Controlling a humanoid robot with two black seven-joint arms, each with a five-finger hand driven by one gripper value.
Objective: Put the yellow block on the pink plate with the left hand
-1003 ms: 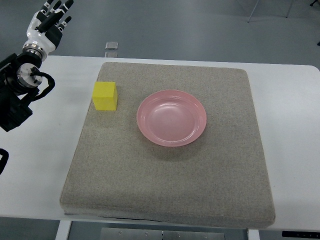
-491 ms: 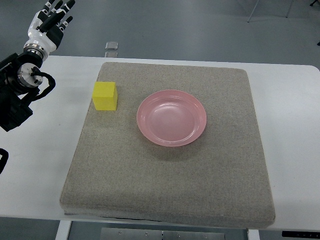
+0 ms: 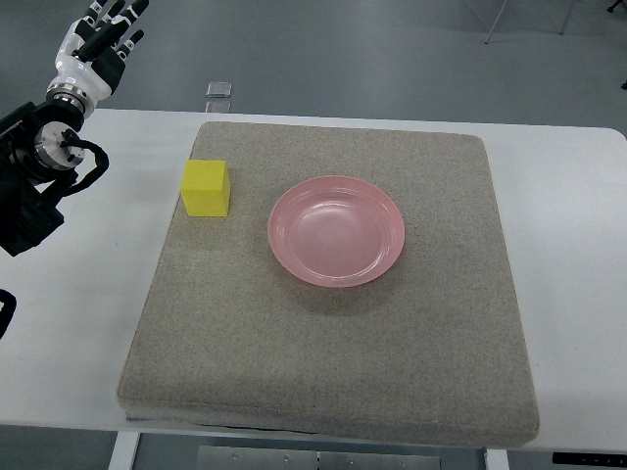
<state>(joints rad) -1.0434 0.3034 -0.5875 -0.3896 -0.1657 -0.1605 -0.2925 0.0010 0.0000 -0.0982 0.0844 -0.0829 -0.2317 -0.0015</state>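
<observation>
Near the left edge of the grey mat [image 3: 333, 352], toward its far left corner, sits the yellow block [image 3: 206, 187], resting flat with one side just at the mat's border. Beside it, toward the middle of the mat, lies the pink plate [image 3: 336, 231], round and shallow, holding nothing; block and plate are near each other but do not touch. The mat itself covers most of the white bench [image 3: 78, 323], leaving bare strips along the left and right edges and a narrow band at the far edge.

Past the far left corner of the bench, the left hand [image 3: 96, 41] is raised over the floor, well apart from the block. Its fingers [image 3: 120, 22] are stretched out and slightly spread, gripping nothing. The white palm joins a metal wrist, and behind it the dark arm [image 3: 29, 186] with a looped black cable hangs over the left edge of the bench.

Just beyond the far edge of the bench, in line with the mat's far left corner, a small grey square object [image 3: 219, 90] shows; what it is cannot be told.
</observation>
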